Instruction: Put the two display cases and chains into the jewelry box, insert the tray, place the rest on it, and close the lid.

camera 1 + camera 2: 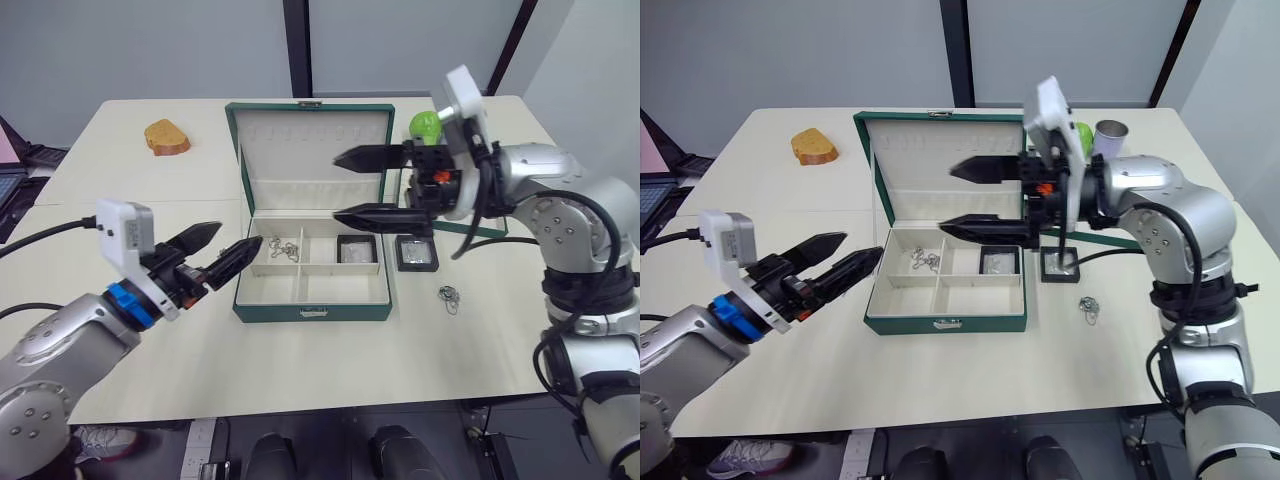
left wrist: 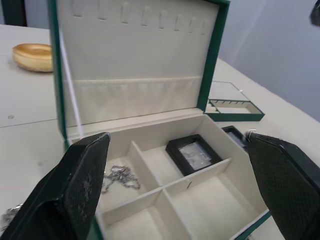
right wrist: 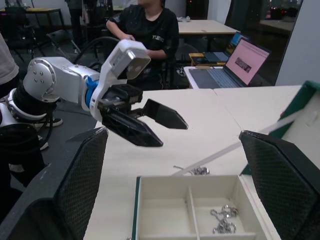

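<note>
Right pincer (image 1: 353, 187) wide, empty; below it you see one display case (image 1: 357, 250) in the jewelry box (image 1: 312, 312). Left pincer (image 1: 226, 247) wide beside it.

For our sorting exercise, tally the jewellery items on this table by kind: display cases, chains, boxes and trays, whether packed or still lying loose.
Display cases: 2
Chains: 3
Jewelry box: 1
Tray: 1
Total: 7
</note>
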`<state>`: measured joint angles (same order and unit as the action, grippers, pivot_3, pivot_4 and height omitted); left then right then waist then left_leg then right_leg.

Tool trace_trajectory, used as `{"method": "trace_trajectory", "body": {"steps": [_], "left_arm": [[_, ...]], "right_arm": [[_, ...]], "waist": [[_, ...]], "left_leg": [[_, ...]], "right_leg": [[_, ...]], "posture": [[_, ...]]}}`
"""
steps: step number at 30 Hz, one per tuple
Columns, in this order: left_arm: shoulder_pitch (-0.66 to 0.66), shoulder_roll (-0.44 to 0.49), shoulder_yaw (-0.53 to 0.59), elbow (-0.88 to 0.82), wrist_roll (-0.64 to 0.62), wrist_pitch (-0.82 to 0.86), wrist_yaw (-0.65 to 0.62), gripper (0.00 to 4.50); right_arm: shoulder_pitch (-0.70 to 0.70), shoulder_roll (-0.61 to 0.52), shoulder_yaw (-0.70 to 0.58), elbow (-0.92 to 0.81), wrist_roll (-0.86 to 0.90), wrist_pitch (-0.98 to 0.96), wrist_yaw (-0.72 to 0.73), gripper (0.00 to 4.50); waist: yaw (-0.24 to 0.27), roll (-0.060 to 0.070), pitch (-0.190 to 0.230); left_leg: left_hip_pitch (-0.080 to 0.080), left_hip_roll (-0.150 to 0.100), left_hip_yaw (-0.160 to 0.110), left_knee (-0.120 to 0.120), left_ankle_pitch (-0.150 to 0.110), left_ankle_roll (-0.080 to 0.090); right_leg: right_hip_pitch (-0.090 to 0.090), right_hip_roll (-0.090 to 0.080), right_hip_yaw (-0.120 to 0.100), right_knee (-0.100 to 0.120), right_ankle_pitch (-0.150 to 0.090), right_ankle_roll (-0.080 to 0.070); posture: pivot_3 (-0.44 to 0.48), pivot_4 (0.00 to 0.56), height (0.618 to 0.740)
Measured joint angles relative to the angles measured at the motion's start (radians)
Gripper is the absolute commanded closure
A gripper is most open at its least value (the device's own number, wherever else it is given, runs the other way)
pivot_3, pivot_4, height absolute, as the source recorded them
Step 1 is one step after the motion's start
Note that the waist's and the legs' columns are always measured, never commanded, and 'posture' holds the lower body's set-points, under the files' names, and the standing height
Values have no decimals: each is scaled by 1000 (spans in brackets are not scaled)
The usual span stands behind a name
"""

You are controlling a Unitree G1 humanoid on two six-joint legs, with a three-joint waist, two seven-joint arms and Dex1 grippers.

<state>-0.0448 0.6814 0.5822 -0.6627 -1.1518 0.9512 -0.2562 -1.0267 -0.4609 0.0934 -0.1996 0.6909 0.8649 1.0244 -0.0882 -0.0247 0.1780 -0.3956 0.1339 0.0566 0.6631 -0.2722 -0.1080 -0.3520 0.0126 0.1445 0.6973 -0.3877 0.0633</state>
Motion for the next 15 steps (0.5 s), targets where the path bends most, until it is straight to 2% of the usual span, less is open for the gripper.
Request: {"method": "trace_trajectory", "body": {"steps": [5, 10, 15], "left_arm": [[67, -3, -2, 60, 83, -59, -13, 55], [92, -21, -12, 103, 182, -136, -17, 55], [102, -28, -86, 147, 319, -200, -17, 55]], "right_arm": [[-21, 85, 79, 10, -32, -3, -62, 0], [-21, 117, 109, 39, -82, -23, -98, 0], [-20, 135, 118, 43, -99, -24, -126, 0]], "waist": [[2, 0, 0], [1, 0, 0], [1, 0, 0]], "left_leg": [[-1, 0, 0, 0, 0, 0], [0, 0, 1, 0, 0, 0], [0, 0, 1, -1, 0, 0]], "right_leg": [[-1, 0, 0, 0, 0, 0], [-2, 0, 0, 0, 0, 0], [-2, 0, 0, 0, 0, 0]], "posture": [[0, 150, 740], [0, 150, 740], [0, 150, 740]]}}
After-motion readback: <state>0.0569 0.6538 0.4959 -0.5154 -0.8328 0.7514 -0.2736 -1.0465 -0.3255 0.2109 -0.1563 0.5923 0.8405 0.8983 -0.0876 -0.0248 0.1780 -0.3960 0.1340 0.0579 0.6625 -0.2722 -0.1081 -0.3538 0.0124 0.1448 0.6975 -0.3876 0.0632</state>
